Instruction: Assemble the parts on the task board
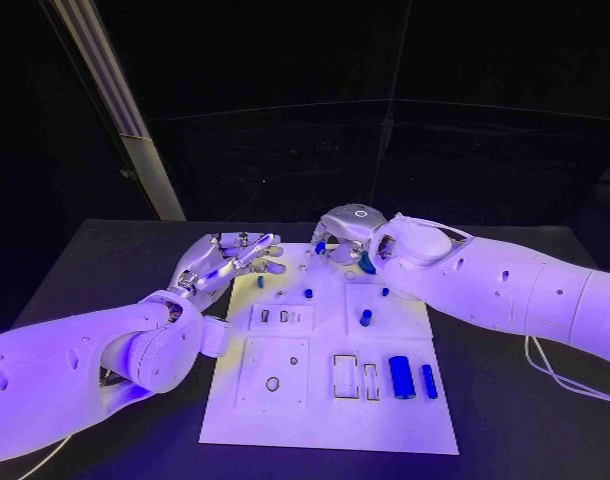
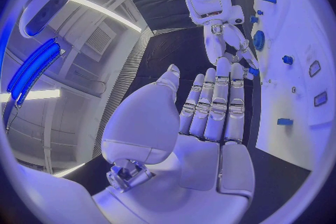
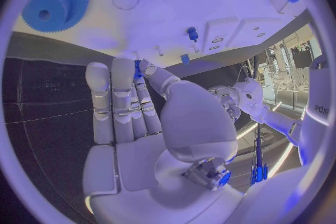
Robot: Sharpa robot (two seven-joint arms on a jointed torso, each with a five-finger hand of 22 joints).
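Head view, board: the white board [image 1: 328,400] lies flat in the middle of the black table [image 1: 89,260].
Head view, parts: small blue pieces sit on the board. Two blue pegs [image 1: 413,378] lie side by side near the close end. A shorter blue peg [image 1: 366,318] lies nearer the middle.
Head view, left hand: the left hand [image 1: 233,256] is at the far left corner of the board. It holds nothing.
Head view, right hand: the right hand [image 1: 343,240] is at the far end of the board, fingers curled down. A bit of blue shows at its fingertips.
Left wrist view, left hand: the fingers [image 2: 217,106] are straight, close side by side, and hold nothing.
Right wrist view, right hand: the thumb and a finger pinch a tiny blue piece [image 3: 138,69].
Right wrist view, gear: a blue gear [image 3: 56,0] sits on the board, away from the fingers.
How the pieces feel: I think they are hard, light plastic, smooth and a bit slippery.
Where to hold: pinch a peg at its middle, from both sides. Take the gear by its toothed rim.
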